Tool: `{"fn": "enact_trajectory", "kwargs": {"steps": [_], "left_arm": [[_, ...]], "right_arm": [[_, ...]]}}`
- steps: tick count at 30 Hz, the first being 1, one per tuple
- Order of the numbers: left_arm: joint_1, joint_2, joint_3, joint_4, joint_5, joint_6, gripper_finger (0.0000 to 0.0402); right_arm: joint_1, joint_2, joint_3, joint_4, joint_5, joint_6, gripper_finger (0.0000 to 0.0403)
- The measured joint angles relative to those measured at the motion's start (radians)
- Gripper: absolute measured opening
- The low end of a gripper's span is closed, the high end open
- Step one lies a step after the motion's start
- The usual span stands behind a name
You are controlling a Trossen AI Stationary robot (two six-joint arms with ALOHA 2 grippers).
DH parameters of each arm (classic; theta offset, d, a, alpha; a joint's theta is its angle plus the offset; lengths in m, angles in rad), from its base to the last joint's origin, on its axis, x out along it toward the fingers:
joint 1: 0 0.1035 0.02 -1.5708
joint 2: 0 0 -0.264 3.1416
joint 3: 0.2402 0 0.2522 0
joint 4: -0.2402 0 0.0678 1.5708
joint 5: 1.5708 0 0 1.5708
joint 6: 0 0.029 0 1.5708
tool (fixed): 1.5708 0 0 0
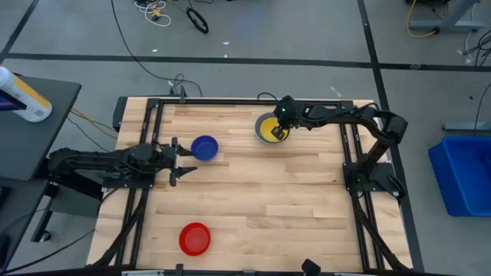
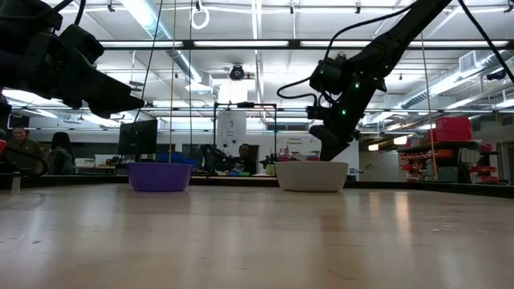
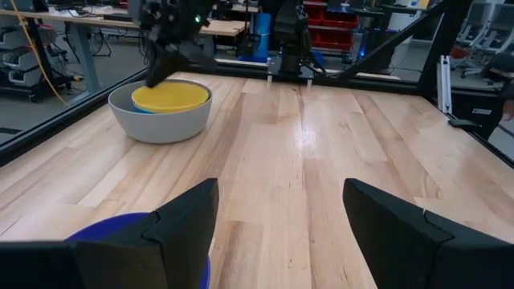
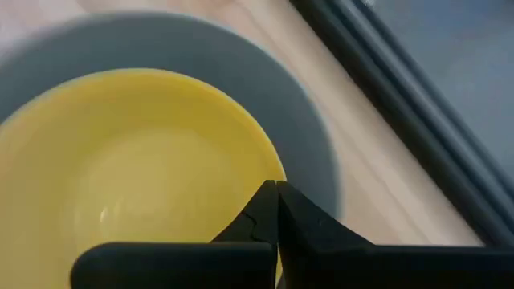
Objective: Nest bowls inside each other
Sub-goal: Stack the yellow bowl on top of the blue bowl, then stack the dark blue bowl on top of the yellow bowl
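Note:
A yellow bowl (image 4: 136,168) sits nested in a grey bowl (image 1: 260,125) at the table's far middle, and a sliver of light blue (image 3: 142,109) shows under the yellow rim. My right gripper (image 4: 277,189) hangs shut over the yellow bowl's rim, slanting down from the right. A dark blue bowl (image 1: 205,147) rests on its base just beyond my left gripper (image 1: 179,161). That gripper stays open at the table's left with nothing between its fingers. A red bowl (image 1: 195,238) sits near the front edge. My right gripper has its shut fingertips (image 4: 265,210) at the yellow bowl's rim (image 4: 259,152), on the side toward the table's right. They come slanting down from above. I cannot tell whether they touch the rim. The yellow bowl sits level inside the grey bowl.
Black frame rails (image 1: 153,123) run along the table's left, right and far sides. Bare wood (image 1: 268,199) lies between the bowls. Off the table stand a blue bin (image 1: 464,172) at the right and a bottle (image 1: 23,96) on a side table at the left.

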Motion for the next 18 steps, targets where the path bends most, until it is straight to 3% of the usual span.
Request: {"fn": "enact_trajectory", "kwargs": {"steps": [2,5,13,18], "left_arm": [[0.0,0.0,0.0,0.0,0.0,0.0,0.0273],[0.0,0.0,0.0,-0.001,0.0,0.001,0.0273],[0.0,0.0,0.0,-0.001,-0.012,0.003,0.0273],[0.0,0.016,0.0,0.023,-0.167,0.005,0.0273]], "right_arm": [[0.008,0.002,0.0,0.007,0.063,-0.002,0.0002],[0.02,-0.013,0.004,0.028,0.06,-0.02,0.0008],[0.106,-0.034,0.064,0.132,-0.241,0.048,0.009],[0.213,-0.035,0.066,0.184,-0.325,0.086,0.0145]]}}
